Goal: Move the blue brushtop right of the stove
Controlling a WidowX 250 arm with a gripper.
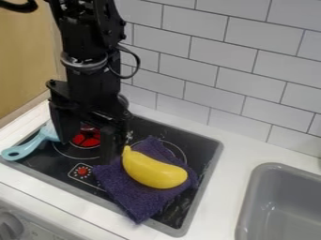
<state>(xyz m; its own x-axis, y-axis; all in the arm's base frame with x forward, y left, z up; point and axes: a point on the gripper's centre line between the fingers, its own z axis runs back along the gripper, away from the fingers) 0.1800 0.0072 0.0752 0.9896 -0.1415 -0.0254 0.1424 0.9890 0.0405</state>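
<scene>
The black gripper (pixel 87 140) hangs over the left part of the stove (pixel 203 180), its fingers spread apart with the red burner visible in the gap. A light blue brush (pixel 30 145) lies at the stove's left edge, its handle pointing to the lower left. Part of the brush near its head is hidden behind the gripper's left finger; whether the two touch I cannot tell.
On the stove's right half a yellow banana (pixel 153 171) rests on a dark purple cloth (pixel 134 201). A strip of white counter (pixel 222 197) runs between the stove and the grey sink (pixel 251 201). White tiled wall stands behind.
</scene>
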